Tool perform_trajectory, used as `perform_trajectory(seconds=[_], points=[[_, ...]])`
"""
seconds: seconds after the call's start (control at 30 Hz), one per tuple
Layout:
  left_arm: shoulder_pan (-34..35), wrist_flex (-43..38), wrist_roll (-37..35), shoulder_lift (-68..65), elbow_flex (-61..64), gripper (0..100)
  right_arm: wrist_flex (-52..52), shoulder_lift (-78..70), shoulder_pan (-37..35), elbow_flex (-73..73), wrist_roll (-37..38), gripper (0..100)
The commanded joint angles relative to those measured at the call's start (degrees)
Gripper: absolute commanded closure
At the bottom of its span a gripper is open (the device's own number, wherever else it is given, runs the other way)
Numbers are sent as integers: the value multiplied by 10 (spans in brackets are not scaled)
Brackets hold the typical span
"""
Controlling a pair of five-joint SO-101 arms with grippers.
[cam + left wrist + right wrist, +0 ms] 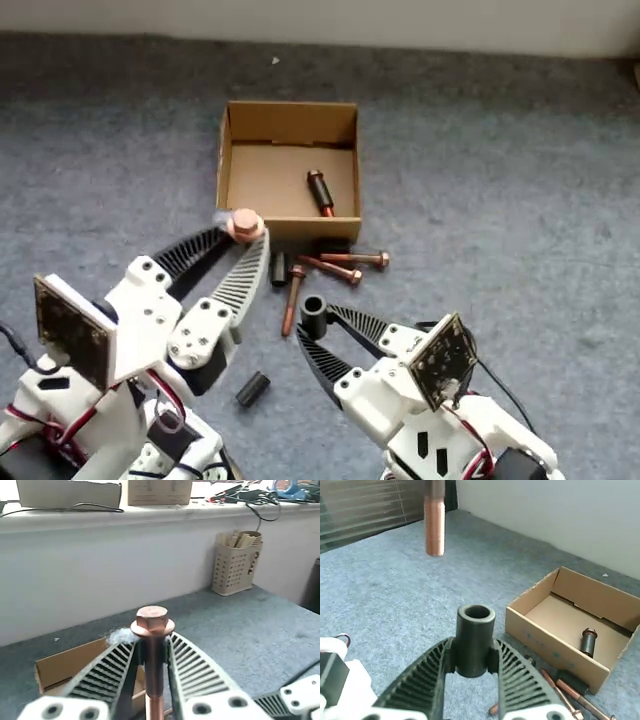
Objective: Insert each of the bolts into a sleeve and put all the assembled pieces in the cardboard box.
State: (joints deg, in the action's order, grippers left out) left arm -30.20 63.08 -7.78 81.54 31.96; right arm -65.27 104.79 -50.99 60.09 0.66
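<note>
My left gripper (243, 236) is shut on a copper bolt (243, 224), held upright with its hex head (152, 620) on top, just in front of the cardboard box (290, 115). My right gripper (313, 326) is shut on a black sleeve (475, 637) that stands upright with its bore facing up. The bolt's lower end (435, 525) hangs above and to one side of the sleeve, apart from it. One assembled bolt-and-sleeve piece (320, 192) lies inside the box (545, 642).
Three loose copper bolts (292, 298) (330, 268) (357, 258) lie on the grey carpet in front of the box. A loose black sleeve (278, 268) rests beside them, another (253, 388) between the two arm bases. A beige holder (236, 562) stands by the wall.
</note>
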Motion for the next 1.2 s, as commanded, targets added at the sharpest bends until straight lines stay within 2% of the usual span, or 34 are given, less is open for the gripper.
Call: perform_trajectory(seconds=[0.0,0.13,0.27,0.5,0.77,0.97,1.17], points=[[-56,-18,-5,2,-39,993,38,3,-5,-2,-1,993],[-80,-18,-5,2,-55,993,59,1,-15,-2,-1,993],[-101,-18,-4,0,-55,993,62,0,-57,-2,35,993],[-103,-18,-4,0,-51,993,73,0,-90,-3,42,993],[-104,-17,-6,1,-50,993,100,0,-95,30,42,993],[-153,-15,-5,2,-50,993,119,2,-93,51,40,993],[-156,-14,-4,2,-26,993,119,1,-91,50,41,993]])
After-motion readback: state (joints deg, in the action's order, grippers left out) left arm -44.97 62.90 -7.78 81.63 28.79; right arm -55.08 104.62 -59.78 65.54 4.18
